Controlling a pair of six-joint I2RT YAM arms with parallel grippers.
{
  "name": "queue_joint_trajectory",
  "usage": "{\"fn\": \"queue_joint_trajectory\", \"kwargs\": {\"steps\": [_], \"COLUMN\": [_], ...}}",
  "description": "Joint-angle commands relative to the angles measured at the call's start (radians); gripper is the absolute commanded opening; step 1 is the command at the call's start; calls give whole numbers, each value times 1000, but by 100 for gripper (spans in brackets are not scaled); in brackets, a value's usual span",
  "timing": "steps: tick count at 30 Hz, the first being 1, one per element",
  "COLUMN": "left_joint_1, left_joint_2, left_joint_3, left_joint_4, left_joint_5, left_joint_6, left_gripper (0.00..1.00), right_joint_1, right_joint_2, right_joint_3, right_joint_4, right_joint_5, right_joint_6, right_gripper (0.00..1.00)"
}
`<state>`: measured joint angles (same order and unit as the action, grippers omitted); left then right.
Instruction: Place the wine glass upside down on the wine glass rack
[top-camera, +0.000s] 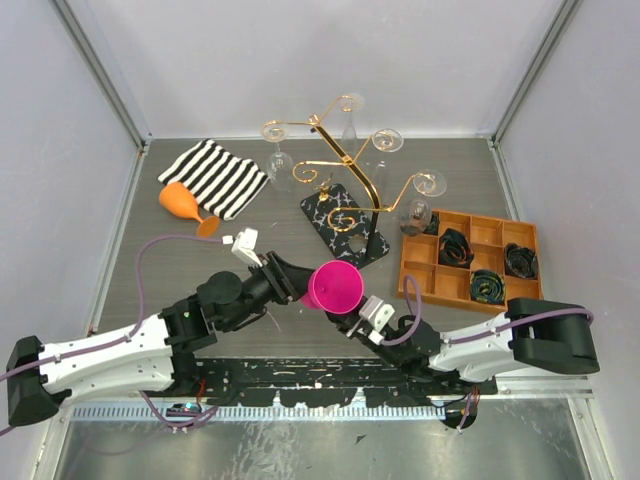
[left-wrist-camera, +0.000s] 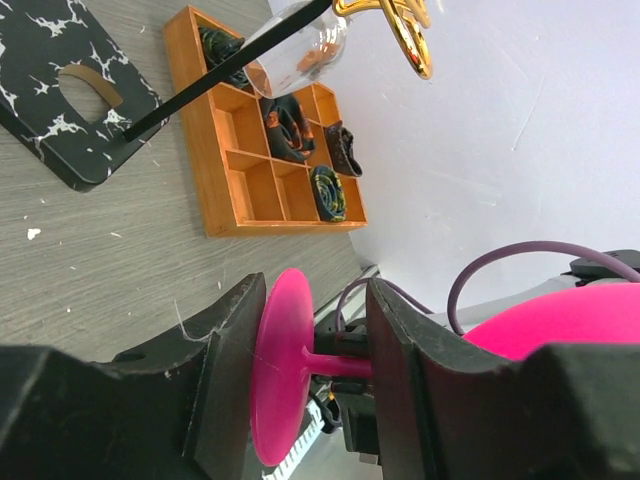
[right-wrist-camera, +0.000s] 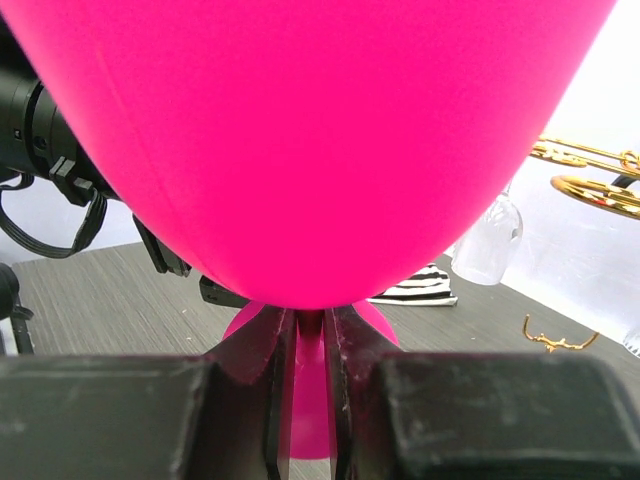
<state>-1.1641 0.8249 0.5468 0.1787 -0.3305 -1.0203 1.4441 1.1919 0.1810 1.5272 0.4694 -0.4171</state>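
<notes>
**Pink wine glass held between two robot grippers, short of the gold rack**

We see a pink wine glass (top-camera: 335, 287) held in the air between two black grippers. The right gripper (right-wrist-camera: 310, 330) is clamped on the thin stem, with the bowl bulging just above its jaws. The left gripper (left-wrist-camera: 318, 310) has its jaws apart around the round foot and a stretch of stem. The foot lies by one finger (left-wrist-camera: 235, 350), and the stem runs on past the other (no pinch that we can see). The rack (top-camera: 345, 157) stands well beyond both pairs of jaws.

We judge this to be a hand-over. The left jaws should centre on the stem and squeeze firmly before the right jaws let go, because a smooth round stem may swivel. After that, the bowl can be turned down and the foot slid into a free curl.

The glass is opaque and smooth, with a tulip bowl and a disc foot. The rack is thin gold wire with spiral ends on a flat black base (top-camera: 343, 222) veined white. Clear glasses (top-camera: 416, 213) hang from it, bowls down. The table (top-camera: 470, 180) is grey wood grain.
</notes>
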Motion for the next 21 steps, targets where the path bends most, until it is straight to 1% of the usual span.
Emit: {"fn": "queue_joint_trajectory", "kwargs": {"steps": [1, 5, 17, 21], "left_joint_1": [-8, -8, -8, -8], "left_joint_2": [-32, -61, -88, -93], "left_joint_3": [-28, -27, -28, -28], "left_joint_4": [16, -7, -33, -39], "left_joint_5": [13, 14, -7, -17], "left_joint_6": [-19, -25, -25, -25], "left_gripper": [50, 48, 50, 51], "right_joint_1": [1, 2, 2, 2], "right_joint_2": [10, 3, -53, -44], "right_joint_3": [61, 80, 68, 64], "right_joint_4": [170, 169, 170, 170], "right_joint_5": [-12, -10, -50, -30], "right_joint_6": [-42, -39, -2, -11], "right_gripper": [5, 4, 5, 5]}}
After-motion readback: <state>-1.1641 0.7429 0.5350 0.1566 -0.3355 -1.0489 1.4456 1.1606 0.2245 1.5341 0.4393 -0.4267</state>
